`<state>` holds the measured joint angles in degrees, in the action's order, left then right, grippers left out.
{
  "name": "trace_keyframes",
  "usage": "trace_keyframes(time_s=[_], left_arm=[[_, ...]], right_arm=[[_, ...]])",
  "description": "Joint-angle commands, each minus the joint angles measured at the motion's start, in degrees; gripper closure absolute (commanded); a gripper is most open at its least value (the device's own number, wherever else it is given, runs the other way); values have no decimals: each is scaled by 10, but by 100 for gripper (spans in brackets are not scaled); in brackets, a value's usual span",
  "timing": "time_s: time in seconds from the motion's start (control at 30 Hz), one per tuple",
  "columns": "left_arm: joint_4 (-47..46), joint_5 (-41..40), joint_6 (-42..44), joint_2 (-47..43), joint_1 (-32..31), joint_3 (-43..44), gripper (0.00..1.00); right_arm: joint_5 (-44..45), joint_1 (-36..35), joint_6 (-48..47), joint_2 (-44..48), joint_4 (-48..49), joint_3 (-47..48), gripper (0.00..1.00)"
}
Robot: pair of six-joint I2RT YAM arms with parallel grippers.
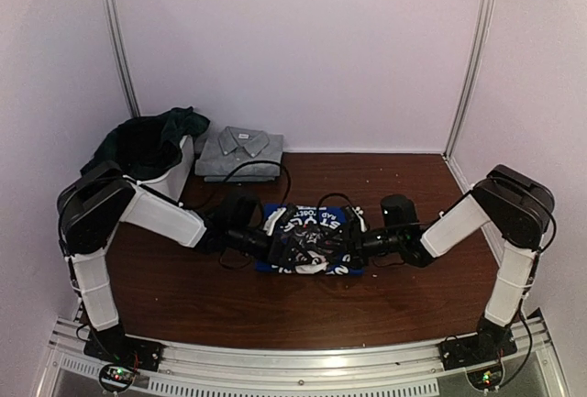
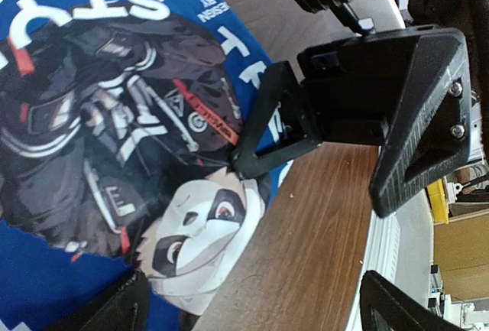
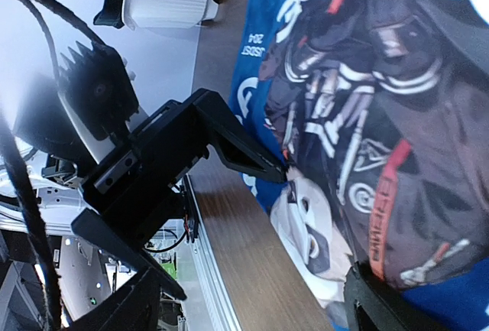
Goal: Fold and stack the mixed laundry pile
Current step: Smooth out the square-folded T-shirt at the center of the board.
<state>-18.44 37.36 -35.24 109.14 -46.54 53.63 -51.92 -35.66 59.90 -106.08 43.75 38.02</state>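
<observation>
- Blue T-shirt lies folded, right of the white basket and nearer the arms.
- Left gripper at its basket-side edge, right gripper opposite; both released, empty.
- Fold appears done; stacking onto the grey shirt beside the basket likely needs a regrasp.

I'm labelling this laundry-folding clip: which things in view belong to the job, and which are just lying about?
Part of the job:
- blue graphic T-shirt, folded, mid-table
- grey collared shirt, folded, at the back
- dark green garment, heaped in the basket

Just there:
- white plastic basket, only holding laundry
- wooden table
</observation>
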Motion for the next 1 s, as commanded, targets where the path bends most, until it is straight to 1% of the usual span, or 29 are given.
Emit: trace_keyframes(time_s=[0.0, 0.17, 0.23, 0.3, 0.37, 0.43, 0.53, 0.63, 0.8, 0.97], left_arm=[[-62, 16, -20, 28, 36, -32, 2], [-143, 41, -66, 44, 70, -95, 2], [-137, 39, -57, 24, 78, -112, 2], [-86, 25, -25, -10, 79, -106, 2], [-31, 9, 5, -51, 79, -88, 2], [28, -15, 35, -86, 80, -57, 2], [67, -27, 53, -102, 87, -2, 2], [74, -36, 60, -69, 97, 67, 2], [66, -32, 58, 17, 107, 165, 2], [58, -27, 48, 95, 124, 231, 2]], right_arm=[[-13, 29, 20, -33, 77, -36, 16], [-16, 60, 12, -51, 89, -79, 18], [-20, 68, 10, -40, 91, -94, 18], [-22, 72, -4, -13, 64, -94, 18], [-24, 74, -30, 32, 9, -77, 18], [-23, 76, -62, 74, -58, -43, 18], [-13, 85, -115, 105, -162, 26, 17], [-15, 101, -139, 80, -196, 94, 17], [-30, 125, -140, -5, -186, 193, 18], [-40, 138, -124, -97, -155, 264, 19]])
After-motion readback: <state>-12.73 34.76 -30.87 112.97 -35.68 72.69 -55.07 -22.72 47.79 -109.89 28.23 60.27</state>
